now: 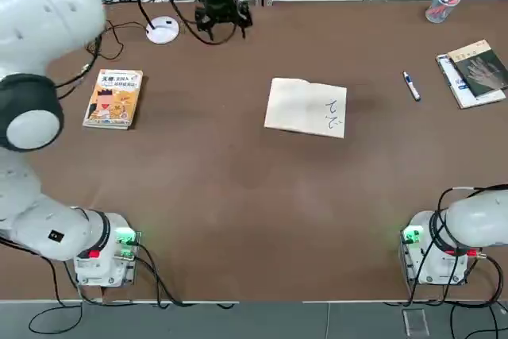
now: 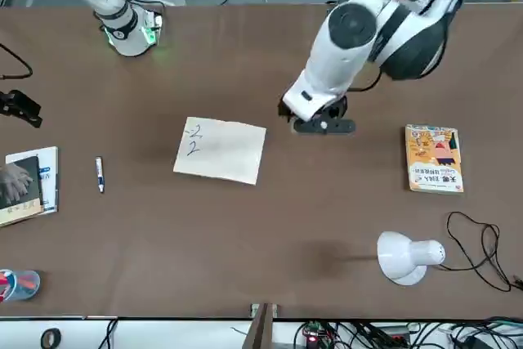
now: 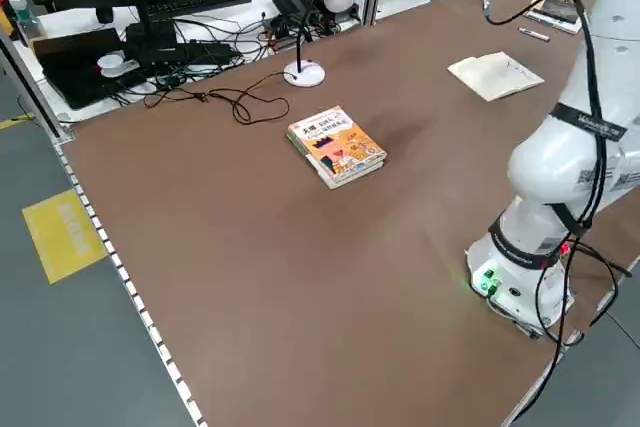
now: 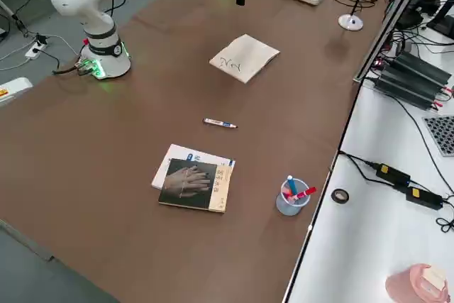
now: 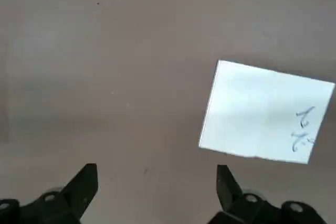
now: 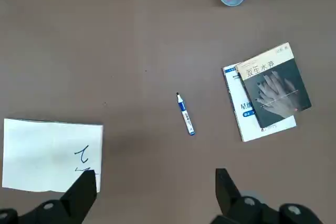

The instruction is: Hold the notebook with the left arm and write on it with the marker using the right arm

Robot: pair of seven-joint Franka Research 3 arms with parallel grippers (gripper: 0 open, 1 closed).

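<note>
The cream-white notebook (image 1: 305, 107) lies open at mid-table, with dark squiggles on its right-hand part; nothing touches it. To its right, apart from it, the marker (image 1: 411, 86) lies flat on the table, white with a blue cap. My left gripper (image 1: 223, 15) hovers over the far side of the table, left of the notebook; in the left wrist view the left gripper (image 5: 156, 169) stands open and empty. The right gripper (image 6: 155, 174) is open and empty, high above the table, with the marker (image 6: 185, 115) and the notebook (image 6: 50, 153) far below it.
An orange-yellow illustrated book (image 1: 113, 98) lies at the left. A white desk lamp (image 1: 163, 30) with its cable stands at the far left. A book with a hand on its cover (image 1: 476, 71) and a cup of pens (image 1: 439, 5) are at the far right.
</note>
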